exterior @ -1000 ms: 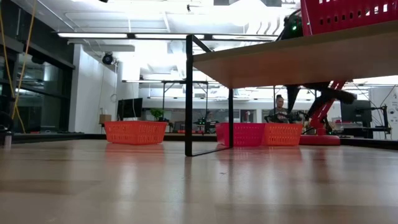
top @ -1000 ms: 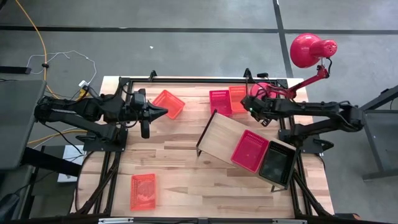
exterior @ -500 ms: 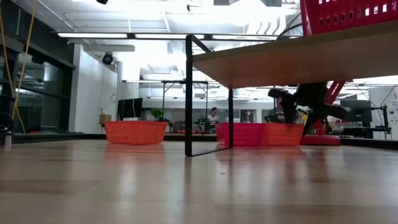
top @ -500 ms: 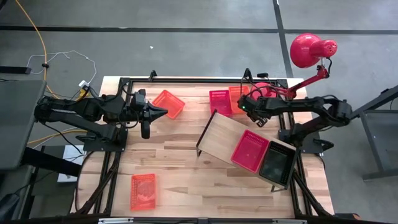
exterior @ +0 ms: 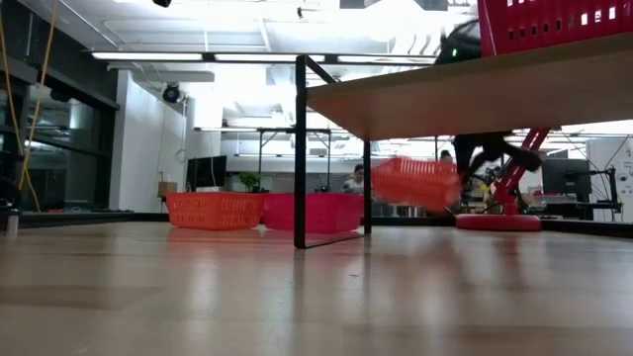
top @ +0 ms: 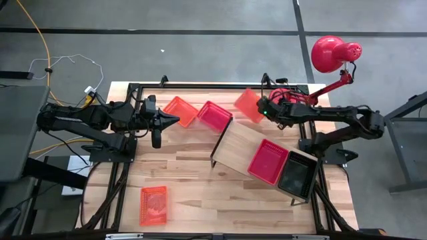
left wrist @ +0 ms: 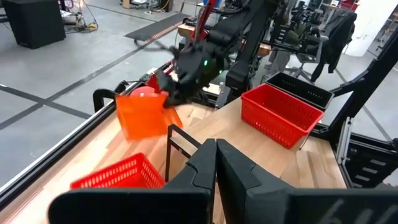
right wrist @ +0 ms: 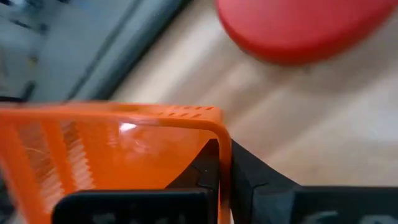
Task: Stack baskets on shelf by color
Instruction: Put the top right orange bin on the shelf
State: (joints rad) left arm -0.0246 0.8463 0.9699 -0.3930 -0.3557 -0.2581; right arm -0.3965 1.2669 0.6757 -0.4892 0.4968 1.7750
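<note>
Orange baskets [top: 248, 105], [top: 181, 111], [top: 153, 203]; red baskets [top: 214, 117], [top: 267, 161]; black basket [top: 297, 175]. Pale wood shelf [top: 238, 147], black bracket [top: 215, 148]. Plank-grained light counter [top: 180, 170]. Red lamp [top: 333, 55]. Dark arms.

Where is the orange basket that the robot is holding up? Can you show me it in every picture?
High view: the orange basket is near the table's far edge, at the right gripper.
Low view: it hangs tilted in the air, right of the shelf's black leg.
Left wrist view: it is left of centre, off the table.
Right wrist view: it fills the lower left.
Shared landmark: the red lamp base, beside it.
</note>
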